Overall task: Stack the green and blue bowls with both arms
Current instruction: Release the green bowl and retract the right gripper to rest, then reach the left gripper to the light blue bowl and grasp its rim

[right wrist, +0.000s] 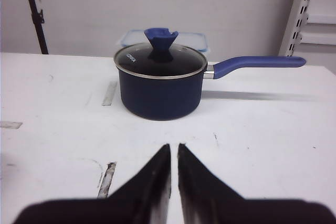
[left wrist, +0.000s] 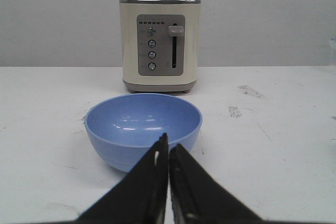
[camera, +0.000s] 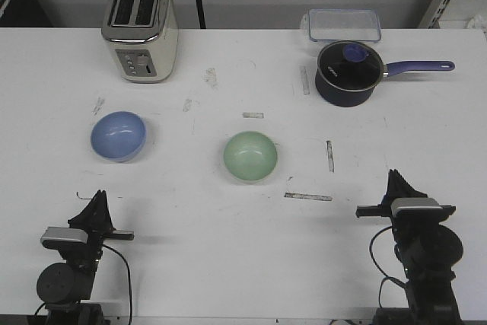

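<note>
Your task has not begun — neither bowl is touched. The glossy periwinkle-blue round bowl point(camera: 119, 135) sits left of centre in the front view; the pale mint-green round bowl point(camera: 250, 156) sits at centre, well apart from it. Your left gripper point(camera: 97, 202), lower left, and right gripper point(camera: 396, 179), lower right, are both clenched on nothing. Next — I judge — you must part the left fingers and reach the blue bowl's rim.

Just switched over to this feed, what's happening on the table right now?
Nothing is held yet. The left gripper and right gripper sit near the table's front edge, fingers nearly shut and empty. The blue bowl lies ahead of the left arm, the green bowl mid-table, apart and unstacked. A toaster and lidded saucepan stand behind.
</note>
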{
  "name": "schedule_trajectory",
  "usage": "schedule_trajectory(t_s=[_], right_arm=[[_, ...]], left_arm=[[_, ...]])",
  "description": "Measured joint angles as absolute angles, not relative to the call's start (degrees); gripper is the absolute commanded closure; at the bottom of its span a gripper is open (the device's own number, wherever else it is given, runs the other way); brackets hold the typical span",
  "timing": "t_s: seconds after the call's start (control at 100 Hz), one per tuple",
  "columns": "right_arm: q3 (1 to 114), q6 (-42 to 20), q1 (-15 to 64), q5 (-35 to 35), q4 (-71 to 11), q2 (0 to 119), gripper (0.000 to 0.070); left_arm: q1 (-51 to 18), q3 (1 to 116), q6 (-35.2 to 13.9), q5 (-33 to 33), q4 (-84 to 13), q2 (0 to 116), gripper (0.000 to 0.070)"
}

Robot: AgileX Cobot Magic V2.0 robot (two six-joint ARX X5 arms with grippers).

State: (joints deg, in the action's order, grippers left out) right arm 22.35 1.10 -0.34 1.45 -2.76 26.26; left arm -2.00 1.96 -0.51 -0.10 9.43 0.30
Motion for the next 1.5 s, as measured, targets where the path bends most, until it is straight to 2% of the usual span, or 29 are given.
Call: schedule_trajectory(t_s=[0.11,0.53,0.97,1.26,1.5], right_arm=[[22.3,1.1,-0.3,1.5,-5.5,21.9,0.0686],[22.3,1.1,-0.3,1.5,-5.2,12.4,0.0687],[22.3,1.1,-0.3,1.5,-4.9,11.8,0.0687],[22.3,1.1,-0.3,1.5,-4.9,11.8,0.0686],[22.3,1.1,-0.3,1.5,-4.9,11.8,0.0686]], left_arm=[[-2.0,2.0,-0.5,-0.1,9.4,0.3,0.0699],[-2.0,2.0,-0.5,-0.1,9.4,0.3,0.0699],[-2.0,2.0,-0.5,-0.1,9.9,0.3,0.0699],[-2.0,2.3,-3.0,-1.8,9.4,0.4,0.0699],[-2.0,11.5,-2.2,-3.5,8.1,7.6,0.0699]])
